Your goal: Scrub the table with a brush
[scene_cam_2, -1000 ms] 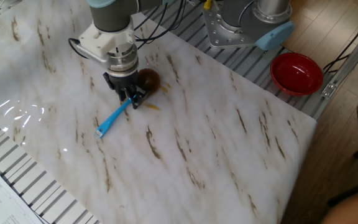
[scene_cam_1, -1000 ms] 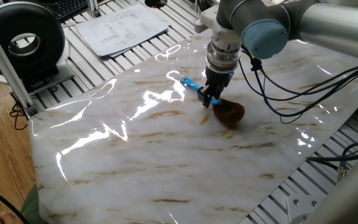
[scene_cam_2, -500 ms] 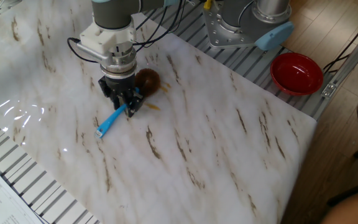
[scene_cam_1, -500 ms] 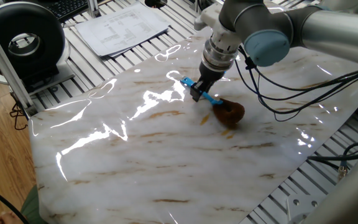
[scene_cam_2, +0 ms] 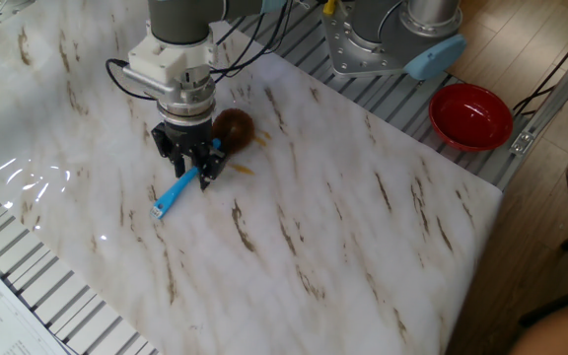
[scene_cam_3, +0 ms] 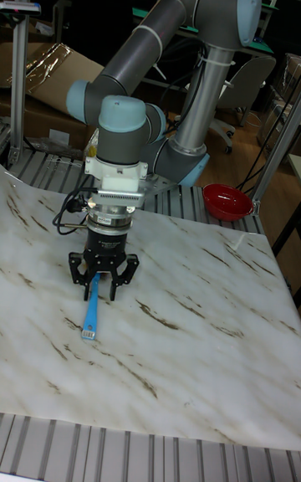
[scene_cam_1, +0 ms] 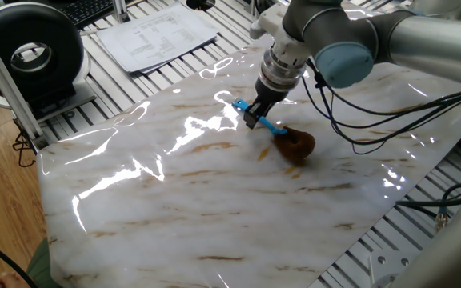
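Observation:
The brush lies flat on the marble table (scene_cam_1: pixel 214 208), its fuzzy brown head (scene_cam_1: pixel 294 146) at the right and its thin blue handle (scene_cam_1: pixel 272 126) running up-left. My gripper (scene_cam_1: pixel 252 120) points down over the middle of the handle. In the other fixed view the gripper (scene_cam_2: pixel 187 168) stands open astride the handle (scene_cam_2: pixel 169 200), with the brown head (scene_cam_2: pixel 235 126) just behind it. In the tall fixed view the gripper (scene_cam_3: pixel 102 279) has its fingers spread on either side of the handle (scene_cam_3: pixel 90 315), and the head is hidden behind it. A small orange stain (scene_cam_2: pixel 243 170) lies beside the head.
A red bowl (scene_cam_2: pixel 471 115) sits on the ribbed grey frame beyond the table's corner, near the arm's base (scene_cam_2: pixel 392 35). Papers (scene_cam_1: pixel 158 32) and a black round device (scene_cam_1: pixel 30 52) lie off the table's far-left side. Cables hang from the arm (scene_cam_1: pixel 358 128).
The gripper has slid along the handle away from the brown head, and its fingers have spread apart. The brush has stayed where it was on the table.

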`<state>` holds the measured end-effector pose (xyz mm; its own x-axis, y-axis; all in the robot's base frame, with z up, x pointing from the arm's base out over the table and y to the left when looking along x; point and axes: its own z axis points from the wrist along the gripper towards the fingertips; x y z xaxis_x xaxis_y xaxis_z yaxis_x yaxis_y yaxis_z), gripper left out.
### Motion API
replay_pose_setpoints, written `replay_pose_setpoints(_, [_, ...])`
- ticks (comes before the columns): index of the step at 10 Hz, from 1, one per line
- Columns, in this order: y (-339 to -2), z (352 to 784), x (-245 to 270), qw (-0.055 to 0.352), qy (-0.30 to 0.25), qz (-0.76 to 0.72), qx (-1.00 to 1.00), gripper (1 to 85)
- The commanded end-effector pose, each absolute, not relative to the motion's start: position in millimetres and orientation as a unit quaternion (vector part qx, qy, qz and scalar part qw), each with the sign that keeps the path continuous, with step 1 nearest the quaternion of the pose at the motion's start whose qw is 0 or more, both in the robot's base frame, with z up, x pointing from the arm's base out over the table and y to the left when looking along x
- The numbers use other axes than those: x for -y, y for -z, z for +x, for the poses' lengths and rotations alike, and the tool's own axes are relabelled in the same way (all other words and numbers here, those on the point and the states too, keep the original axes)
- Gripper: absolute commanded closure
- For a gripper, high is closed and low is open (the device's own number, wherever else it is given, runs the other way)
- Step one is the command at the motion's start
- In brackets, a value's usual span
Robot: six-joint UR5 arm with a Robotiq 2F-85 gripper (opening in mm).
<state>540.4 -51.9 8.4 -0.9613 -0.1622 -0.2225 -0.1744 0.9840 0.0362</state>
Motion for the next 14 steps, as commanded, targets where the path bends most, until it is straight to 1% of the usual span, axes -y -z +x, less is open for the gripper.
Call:
replay_pose_setpoints(1, [-28.5, 533.7, 50.1, 0.097, -0.024, -0.081, -0.992, 33.0])
replay_pose_setpoints(4, [-90.7, 511.4, 50.2, 0.058, -0.025, -0.085, -0.994, 33.7])
replay_pose_setpoints(5, [-98.4, 504.2, 41.7, 0.052, -0.022, -0.07, -0.996, 34.3])
replay_pose_setpoints(6, [-96.2, 504.7, 39.7, 0.045, -0.018, -0.063, -0.997, 35.3])
replay_pose_setpoints(7, [-89.0, 516.5, 39.0, 0.047, -0.021, -0.063, -0.997, 35.7])
replay_pose_setpoints(8, [-83.6, 527.3, 38.6, 0.054, -0.022, -0.064, -0.996, 36.7])
replay_pose_setpoints(10, [-85.3, 539.1, 35.5, 0.078, -0.026, -0.067, -0.994, 43.7])
replay_pose_setpoints(11, [-86.0, 543.5, 35.2, 0.086, -0.027, -0.065, -0.994, 44.7])
replay_pose_setpoints(12, [-85.8, 541.5, 34.0, 0.083, -0.03, -0.062, -0.994, 43.3])
replay_pose_setpoints(13, [-84.7, 537.2, 40.6, 0.073, -0.017, -0.062, -0.995, 42.7])
replay_pose_setpoints(14, [-84.7, 535.6, 37.1, 0.071, -0.024, -0.065, -0.995, 43.0])
